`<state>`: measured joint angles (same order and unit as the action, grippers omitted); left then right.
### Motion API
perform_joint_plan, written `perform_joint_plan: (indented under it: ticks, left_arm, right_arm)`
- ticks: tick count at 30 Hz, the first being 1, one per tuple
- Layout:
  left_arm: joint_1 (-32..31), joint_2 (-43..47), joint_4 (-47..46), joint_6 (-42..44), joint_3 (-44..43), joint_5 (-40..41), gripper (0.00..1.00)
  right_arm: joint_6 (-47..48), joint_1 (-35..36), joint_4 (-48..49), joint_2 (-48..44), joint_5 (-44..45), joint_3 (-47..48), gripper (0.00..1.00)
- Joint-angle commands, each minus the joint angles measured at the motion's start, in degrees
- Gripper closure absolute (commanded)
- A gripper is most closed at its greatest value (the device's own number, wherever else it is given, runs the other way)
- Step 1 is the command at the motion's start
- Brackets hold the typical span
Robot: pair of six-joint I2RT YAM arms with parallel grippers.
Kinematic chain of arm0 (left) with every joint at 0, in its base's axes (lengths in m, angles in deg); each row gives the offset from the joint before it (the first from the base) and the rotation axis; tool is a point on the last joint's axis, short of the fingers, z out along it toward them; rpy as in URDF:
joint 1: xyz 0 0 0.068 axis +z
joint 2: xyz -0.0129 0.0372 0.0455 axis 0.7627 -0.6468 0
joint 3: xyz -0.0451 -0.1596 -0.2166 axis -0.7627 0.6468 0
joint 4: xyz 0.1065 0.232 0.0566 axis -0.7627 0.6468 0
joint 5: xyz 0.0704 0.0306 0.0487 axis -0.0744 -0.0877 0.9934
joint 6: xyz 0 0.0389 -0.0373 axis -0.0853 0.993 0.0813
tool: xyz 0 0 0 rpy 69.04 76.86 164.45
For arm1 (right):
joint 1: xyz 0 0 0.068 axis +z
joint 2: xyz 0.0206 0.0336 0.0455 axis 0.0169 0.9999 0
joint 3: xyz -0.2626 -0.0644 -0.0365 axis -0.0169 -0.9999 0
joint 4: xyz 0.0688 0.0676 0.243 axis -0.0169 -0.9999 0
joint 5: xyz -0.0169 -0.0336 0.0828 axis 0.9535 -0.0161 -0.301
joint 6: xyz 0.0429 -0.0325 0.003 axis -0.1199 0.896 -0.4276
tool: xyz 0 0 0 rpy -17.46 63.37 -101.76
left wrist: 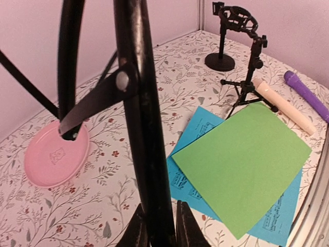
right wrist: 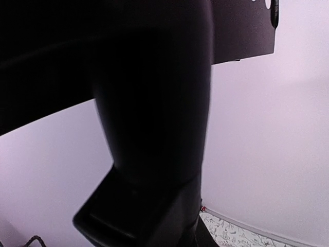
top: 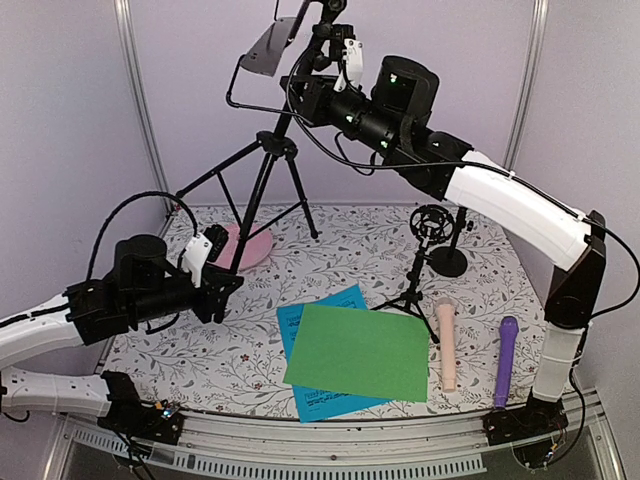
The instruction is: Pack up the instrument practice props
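Two arms were on the music stand, which they held tilted in the air at about 11 o'clock over the flowered table. Its perforated rack was raised high above the tripod. The left gripper sat low at 9 o'clock; in its wrist view its jaws pinched the lower end of the stand's black centre pole, a finger pressed to each side of it. The right gripper was up at the stand's neck, just beside the rack. Its wrist view was filled by dark, close shapes, so I could not tell whether its jaws were spread or closed.

A pink plate lay near the tripod's feet at 10 o'clock. The green paper lay at 6 o'clock on top of the blue paper, covering most of it. At 4 o'clock the beige microphone and the purple microphone lay side by side, apart. At 2 o'clock stood the round-base mic support and, just nearer, the small tripod support, close to the beige microphone's far end.
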<state>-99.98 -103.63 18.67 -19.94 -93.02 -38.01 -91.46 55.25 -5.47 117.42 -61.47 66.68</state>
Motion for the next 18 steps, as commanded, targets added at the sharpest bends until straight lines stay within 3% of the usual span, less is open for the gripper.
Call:
perform_joint_plan:
  ticks: [1,4,10,18]
  left_arm:
    - [-0.15,8.95,2.03,14.00,-0.06,9.47,1.00]
    - [-0.12,12.45,5.14,14.31,-0.36,10.51,1.00]
    - [-0.20,11.37,10.04,16.00,-5.01,12.56,1.00]
    - [-0.23,6.18,10.63,16.02,-7.88,10.98,1.00]
  right_arm:
    - [-15.89,-1.72,-4.25,-5.33,-1.68,-1.83,1.00]
    - [-21.67,-3.10,-1.79,-7.44,-4.10,-8.05,1.00]
    - [-23.97,-2.63,3.26,-7.90,-7.26,-13.78,1.00]
    - [-24.26,-2.14,3.23,-5.30,-4.53,-13.96,1.00]
